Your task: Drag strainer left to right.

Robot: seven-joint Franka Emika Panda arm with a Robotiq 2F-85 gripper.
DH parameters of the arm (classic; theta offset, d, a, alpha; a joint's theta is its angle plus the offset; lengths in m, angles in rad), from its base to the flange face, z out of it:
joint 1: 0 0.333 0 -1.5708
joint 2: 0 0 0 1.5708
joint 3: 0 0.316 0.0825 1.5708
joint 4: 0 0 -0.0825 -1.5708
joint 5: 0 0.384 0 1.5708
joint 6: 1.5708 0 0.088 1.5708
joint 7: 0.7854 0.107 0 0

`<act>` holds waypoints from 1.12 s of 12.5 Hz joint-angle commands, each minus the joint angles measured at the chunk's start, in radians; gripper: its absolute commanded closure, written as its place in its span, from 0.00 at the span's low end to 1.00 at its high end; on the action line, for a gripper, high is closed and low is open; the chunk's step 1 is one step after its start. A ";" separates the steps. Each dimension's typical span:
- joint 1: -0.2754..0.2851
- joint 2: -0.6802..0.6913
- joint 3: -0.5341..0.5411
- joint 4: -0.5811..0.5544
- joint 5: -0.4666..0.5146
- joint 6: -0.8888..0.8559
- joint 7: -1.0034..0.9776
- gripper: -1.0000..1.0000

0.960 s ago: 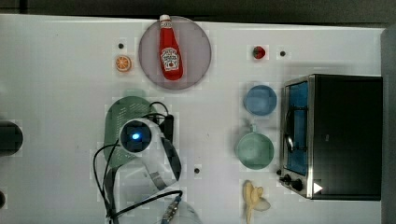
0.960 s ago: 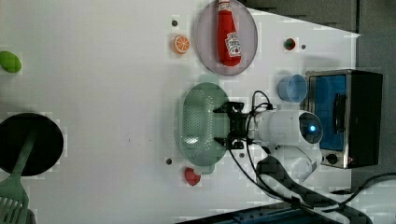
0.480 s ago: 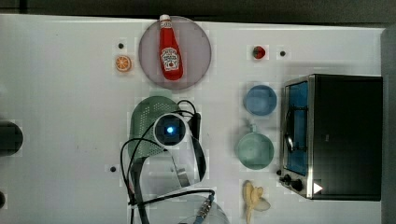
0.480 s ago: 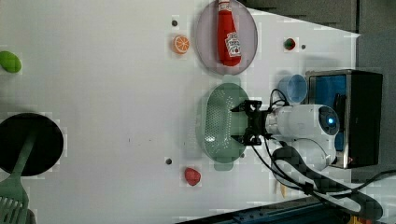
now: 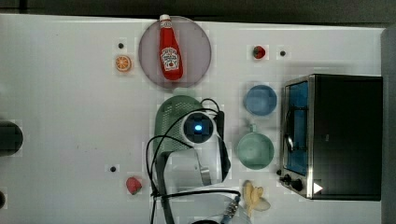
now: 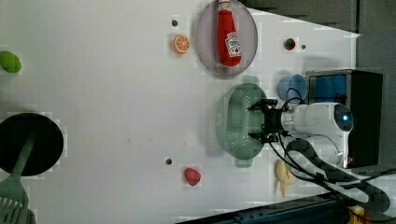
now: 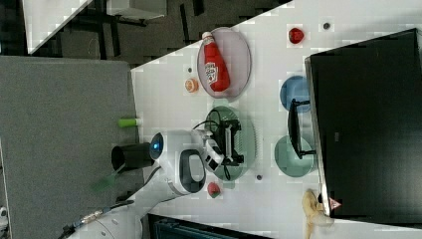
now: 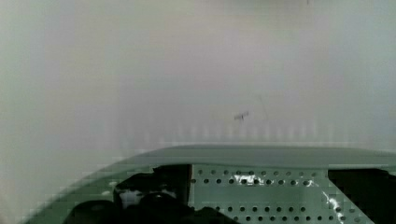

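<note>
Reaching down into the strainer (image 5: 170, 116), the tool (image 6: 261, 121) hangs inside the bowl with its fingers spread wide and nothing pinched between them. In the left view the fingers sit within the perforated well, near the rim on the left view's right; this placement probably lets a finger bear against the wall so the strainer slides across the worktop (image 5: 65, 107) rather than being lifted.

Reading the top view from left to right: an orange slice (image 5: 123, 63) and a strawberry (image 5: 133, 185) lie well apart on the worktop; a plate (image 5: 196, 51) carries a ketchup bottle (image 5: 170, 49) laid flat. The strainer sits just below the plate, near mid-worktop, with a blue bowl (image 5: 259, 99) and a teal cup (image 5: 254, 150) to the top view's right. A toaster oven (image 5: 343, 135) closes off that side. The cup and bowl stand between strainer and oven, so a drag that way has little free room, by this judgement.

Hidden or unclear:
- In the top view the arm covers the strainer's lower half and the tool itself.
- Whether a fingertip touches the wall cannot be told.
- The wrist view gives the strainer's rim (image 8: 261, 156) and holes, with dark finger shapes cut off at the edge.
- A banana (image 5: 254, 196) by the oven is partly blurred.
</note>
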 commanded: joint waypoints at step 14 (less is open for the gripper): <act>-0.023 -0.257 -0.022 0.037 0.008 -0.242 -0.484 0.00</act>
